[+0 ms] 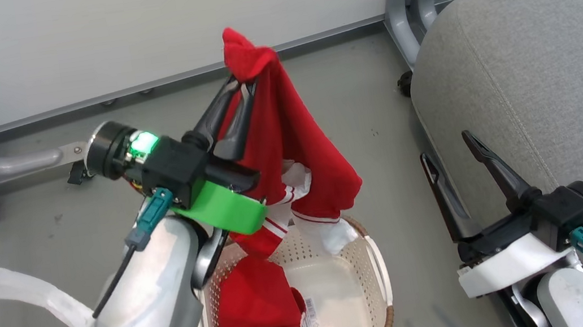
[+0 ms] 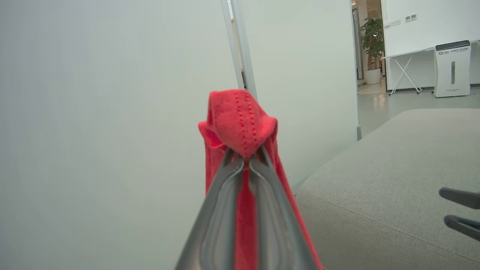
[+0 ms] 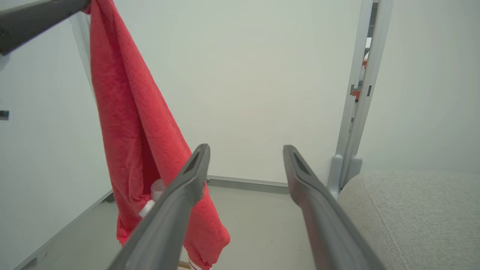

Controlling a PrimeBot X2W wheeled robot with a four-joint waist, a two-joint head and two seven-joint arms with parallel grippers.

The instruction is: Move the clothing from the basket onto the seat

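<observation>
Garment (image 1: 292,129) in left end effector (image 1: 245,83) | over basket (image 1: 384,287) | seat (image 1: 540,66) edge near

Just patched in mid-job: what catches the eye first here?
The left claw is shut on a bright red soft fabric garment, dangling it above the oval cream perforated plastic basket, where more red fabric lies. The right claw stands open beside the large grey upholstered seat.

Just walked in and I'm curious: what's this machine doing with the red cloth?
It is moving laundry. Its left tool is shut on a red garment, held up with its white-trimmed end dangling over the basket. A second red garment lies in the basket. The right tool is open and empty beside the grey sofa cushion.
</observation>
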